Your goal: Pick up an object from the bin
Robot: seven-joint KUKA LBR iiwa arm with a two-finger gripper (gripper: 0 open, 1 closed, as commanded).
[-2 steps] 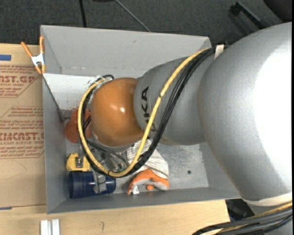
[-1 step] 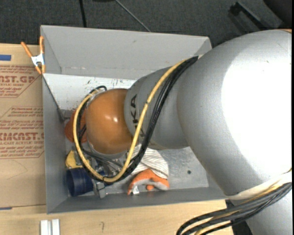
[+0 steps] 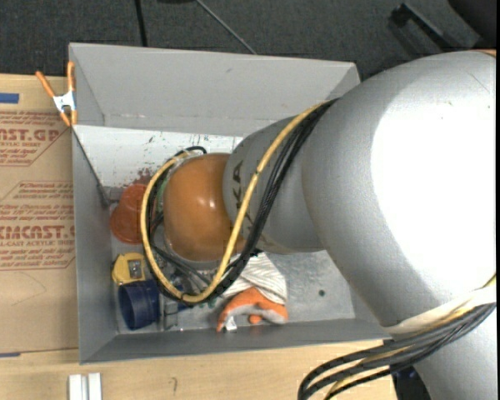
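Bin pick, overhead camera: my gripper (image 3: 177, 287) is sunk low in the left half of the grey metal bin (image 3: 208, 86), tucked under the arm's rounded orange wrist cover (image 3: 196, 207). From my station I cannot tell whether it is spread or closed, nor whether it has hold of anything. Yellow and black cables (image 3: 154, 223) loop round the cover and run back up the arm.

Nearest the gripper, just to its left, lies a small yellow block with a dark face (image 3: 128, 267), and just below that a dark blue cup (image 3: 139, 305) on its side in the bin's lower left corner. Which of the two the gripper is over I cannot make out. Above them, against the left wall and partly behind the cover, sits a round orange-red piece (image 3: 127, 215).

To the gripper's right, a crumpled white cloth (image 3: 269, 278) lies on the bin floor, with an orange-and-white thing (image 3: 252, 307) just below it, near the front wall. The broad silver arm (image 3: 400, 182) comes in from the right, covering that side of the bin.
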